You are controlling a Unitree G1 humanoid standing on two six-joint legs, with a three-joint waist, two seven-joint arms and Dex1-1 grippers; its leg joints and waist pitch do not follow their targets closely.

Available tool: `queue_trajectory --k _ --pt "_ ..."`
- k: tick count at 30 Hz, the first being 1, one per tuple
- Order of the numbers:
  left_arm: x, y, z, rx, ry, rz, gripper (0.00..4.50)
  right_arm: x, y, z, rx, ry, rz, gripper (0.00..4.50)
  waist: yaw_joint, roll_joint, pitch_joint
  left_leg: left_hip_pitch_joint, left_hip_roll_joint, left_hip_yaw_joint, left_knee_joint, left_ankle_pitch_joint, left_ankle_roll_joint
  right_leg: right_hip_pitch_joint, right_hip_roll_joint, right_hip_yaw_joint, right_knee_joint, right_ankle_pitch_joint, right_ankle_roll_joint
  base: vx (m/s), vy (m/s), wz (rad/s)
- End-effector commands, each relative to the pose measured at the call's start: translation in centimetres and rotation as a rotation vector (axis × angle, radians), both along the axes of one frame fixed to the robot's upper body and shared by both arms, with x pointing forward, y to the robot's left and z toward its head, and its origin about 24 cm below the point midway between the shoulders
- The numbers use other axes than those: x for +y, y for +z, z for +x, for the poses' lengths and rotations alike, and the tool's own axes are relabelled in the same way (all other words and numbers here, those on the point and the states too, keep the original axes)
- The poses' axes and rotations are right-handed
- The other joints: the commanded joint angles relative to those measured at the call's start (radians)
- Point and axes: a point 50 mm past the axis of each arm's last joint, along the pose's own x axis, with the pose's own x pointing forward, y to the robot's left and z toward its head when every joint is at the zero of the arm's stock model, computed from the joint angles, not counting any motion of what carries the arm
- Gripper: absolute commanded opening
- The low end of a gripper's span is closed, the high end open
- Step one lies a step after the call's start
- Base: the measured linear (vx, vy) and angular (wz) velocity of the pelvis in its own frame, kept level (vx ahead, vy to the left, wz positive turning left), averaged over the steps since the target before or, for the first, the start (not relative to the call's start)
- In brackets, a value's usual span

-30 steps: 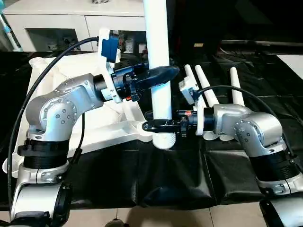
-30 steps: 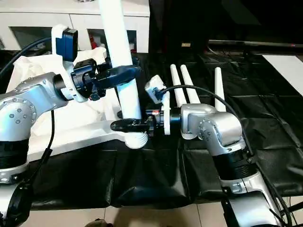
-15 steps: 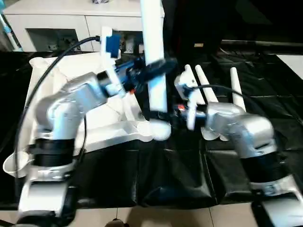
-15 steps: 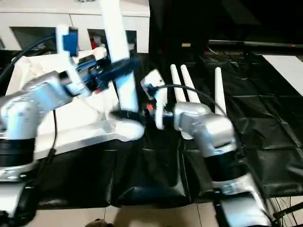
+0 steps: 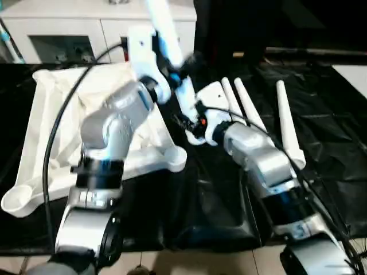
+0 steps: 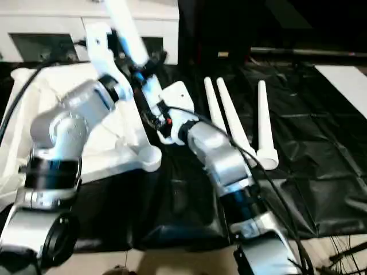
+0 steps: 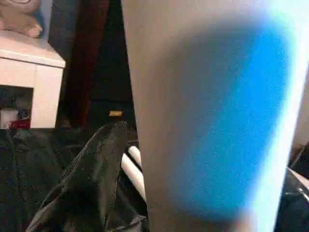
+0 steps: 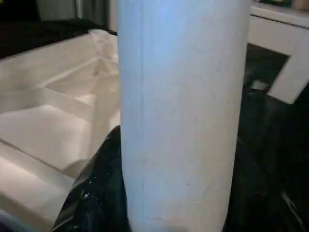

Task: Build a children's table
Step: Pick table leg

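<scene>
The children's table top (image 5: 57,114) lies upside down on the black sheet, with its near corner socket (image 5: 175,159) bare. One white leg (image 5: 172,51) hangs tilted above the top's right edge, its upper end leaning toward the cabinet. My left gripper (image 5: 182,64) is at the leg's middle. My right gripper (image 5: 186,121) is shut on the leg's lower end. In the right wrist view the leg (image 8: 178,111) stands close, with a black finger (image 8: 96,193) against its side. Three more legs (image 5: 241,103) lie side by side to the right.
The white cabinet (image 5: 69,28) stands behind the big black-sheeted table (image 5: 218,200). The loose legs lie just right of my right forearm (image 5: 258,160). Another near corner socket of the top (image 5: 14,200) juts toward the table's front left.
The leg stood upright at the near corner socket; now it is moved clear and tilted. Both arms have swung away from me with it.
</scene>
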Motion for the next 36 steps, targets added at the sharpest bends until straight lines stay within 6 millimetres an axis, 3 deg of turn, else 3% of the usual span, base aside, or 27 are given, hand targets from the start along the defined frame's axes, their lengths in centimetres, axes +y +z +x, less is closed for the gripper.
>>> queue_trajectory --k 1,13,18,29,31,34,36 --pt "1.5 1.0 0.4 -0.012 0.083 -0.043 3.31 0.0 0.1 0.1 -0.033 -0.025 -0.008 1.88 0.000 0.010 -0.083 0.017 0.045 -0.021 -0.058 -0.064 -0.024 0.064 -0.089 0.053 -0.067 0.055 -0.194 0.000 0.000 0.00" --pt "1.6 1.8 0.1 -0.023 0.067 -0.164 2.25 -0.1 0.0 0.9 -0.042 -0.077 0.015 1.88 0.000 0.001 -0.082 0.016 0.046 -0.019 -0.059 -0.073 -0.007 0.066 -0.091 0.053 -0.068 0.045 -0.206 0.000 0.000 0.00" --pt "1.6 1.9 -0.1 -0.027 0.041 -0.183 1.86 0.0 -0.1 0.9 -0.044 -0.074 0.019 1.88 0.001 0.002 -0.082 0.016 0.046 -0.019 -0.058 -0.066 0.000 0.064 -0.092 0.053 -0.067 0.045 -0.199 0.000 0.000 0.00" --pt "1.3 2.0 -0.6 -0.045 -0.041 -0.156 1.77 -0.1 0.3 1.1 -0.084 -0.062 0.018 1.88 0.000 0.007 -0.082 0.017 0.047 -0.020 -0.059 -0.076 -0.009 0.062 -0.092 0.053 -0.067 0.042 -0.195 0.000 0.000 0.00" --pt "1.1 2.1 -0.9 -0.063 -0.088 -0.122 1.77 0.1 0.6 0.8 -0.063 -0.001 0.074 2.58 0.000 0.006 -0.082 0.017 0.046 -0.018 -0.058 -0.080 -0.004 0.064 -0.090 0.054 -0.066 0.048 -0.198 0.000 0.000 0.00" --pt "1.0 2.2 -1.5 -0.091 -0.189 -0.045 1.77 -0.2 1.6 0.4 0.000 0.114 0.181 2.67 0.001 0.009 -0.082 0.019 0.049 -0.020 -0.060 -0.086 0.010 0.064 -0.092 0.054 -0.066 0.048 -0.201 0.000 0.000 0.00" --pt "1.0 2.2 -1.7 -0.096 -0.229 -0.008 1.77 -0.5 2.1 0.2 0.014 0.168 0.201 3.00 0.001 0.008 -0.081 0.020 0.050 -0.020 -0.061 -0.078 0.019 0.062 -0.090 0.052 -0.064 0.055 -0.204 0.000 0.000 0.00"
